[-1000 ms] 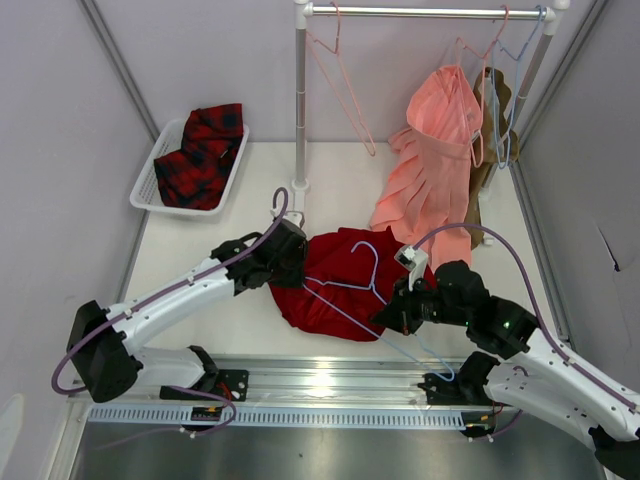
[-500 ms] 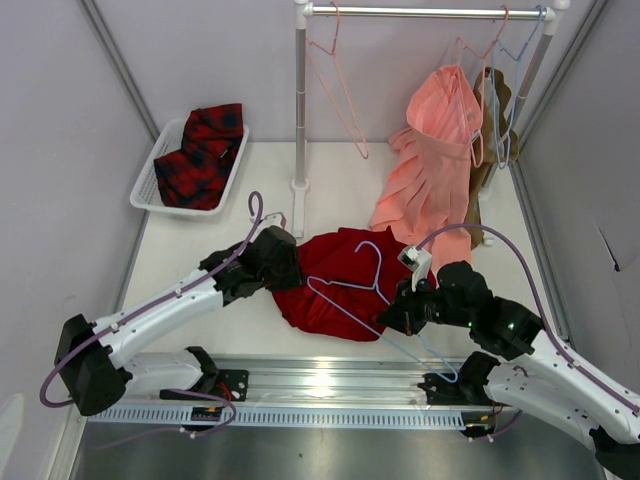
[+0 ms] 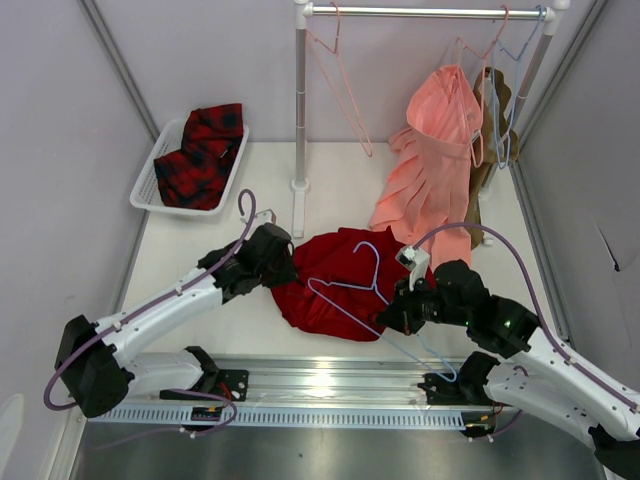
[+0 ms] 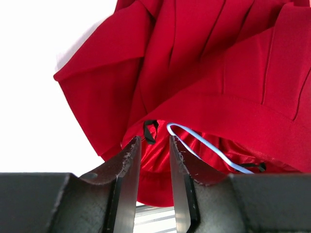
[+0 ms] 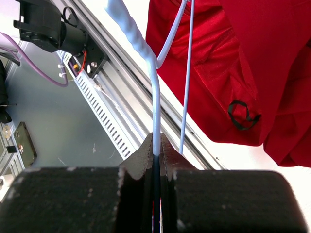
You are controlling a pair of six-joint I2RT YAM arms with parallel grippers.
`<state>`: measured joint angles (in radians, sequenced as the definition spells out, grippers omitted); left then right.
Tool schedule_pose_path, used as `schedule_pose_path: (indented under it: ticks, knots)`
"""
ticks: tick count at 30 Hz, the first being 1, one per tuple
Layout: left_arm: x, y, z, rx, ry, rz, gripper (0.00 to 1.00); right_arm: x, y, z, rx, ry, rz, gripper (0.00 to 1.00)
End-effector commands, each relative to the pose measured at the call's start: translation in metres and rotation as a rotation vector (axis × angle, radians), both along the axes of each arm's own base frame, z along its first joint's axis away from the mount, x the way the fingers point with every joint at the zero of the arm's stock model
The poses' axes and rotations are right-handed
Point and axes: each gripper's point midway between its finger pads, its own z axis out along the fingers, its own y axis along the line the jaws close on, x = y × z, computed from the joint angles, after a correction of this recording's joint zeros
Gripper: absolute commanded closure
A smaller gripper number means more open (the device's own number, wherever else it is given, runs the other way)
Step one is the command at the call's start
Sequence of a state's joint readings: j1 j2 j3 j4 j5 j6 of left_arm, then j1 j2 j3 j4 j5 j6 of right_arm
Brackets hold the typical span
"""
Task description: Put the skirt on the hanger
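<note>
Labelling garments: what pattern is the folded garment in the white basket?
Red-and-black plaid garment; best in top external.

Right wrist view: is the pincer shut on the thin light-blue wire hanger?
Yes, the right pincer pinches the hanger wire between its fingers.

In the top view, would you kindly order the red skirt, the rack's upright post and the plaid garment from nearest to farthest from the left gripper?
From the left gripper:
1. The skirt, right at its fingertips, to its right.
2. The rack post, standing farther back on the table.
3. The plaid garment, in the basket at the far left corner.
</note>
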<state>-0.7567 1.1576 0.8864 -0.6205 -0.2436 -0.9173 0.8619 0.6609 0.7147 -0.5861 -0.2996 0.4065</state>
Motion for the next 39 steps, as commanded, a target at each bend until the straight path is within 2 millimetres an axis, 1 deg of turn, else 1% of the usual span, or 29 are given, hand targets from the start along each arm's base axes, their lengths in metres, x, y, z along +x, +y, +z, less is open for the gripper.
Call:
schedule_pose_path:
  ticks: [1, 6, 17, 22, 29, 35, 39]
  knots:
    - [0.01, -0.001, 0.005, -0.02, -0.03, 0.036, 0.66, 0.006, 0.007, 0.028, 0.064, -0.075, 0.011, 1.0]
    - [0.013, -0.003, 0.003, -0.025, -0.024, 0.033, 0.68, 0.007, 0.007, 0.027, 0.061, -0.077, 0.011, 1.0]
    - [0.012, -0.005, -0.002, -0.019, -0.009, 0.023, 0.72, 0.008, 0.009, 0.028, 0.062, -0.084, 0.015, 1.0]
    - [0.013, -0.006, -0.003, -0.015, -0.006, 0.014, 0.78, 0.008, 0.01, 0.028, 0.065, -0.086, 0.021, 1.0]
    - [0.012, -0.01, -0.005, -0.004, 0.002, -0.021, 0.91, 0.009, 0.011, 0.029, 0.068, -0.094, 0.022, 1.0]
    - [0.009, -0.01, -0.008, 0.015, 0.008, -0.063, 1.0, 0.009, 0.012, 0.03, 0.072, -0.095, 0.026, 1.0]
    - [0.009, -0.01, -0.01, 0.041, 0.013, -0.096, 1.0, 0.006, 0.013, 0.032, 0.083, -0.097, 0.042, 1.0]
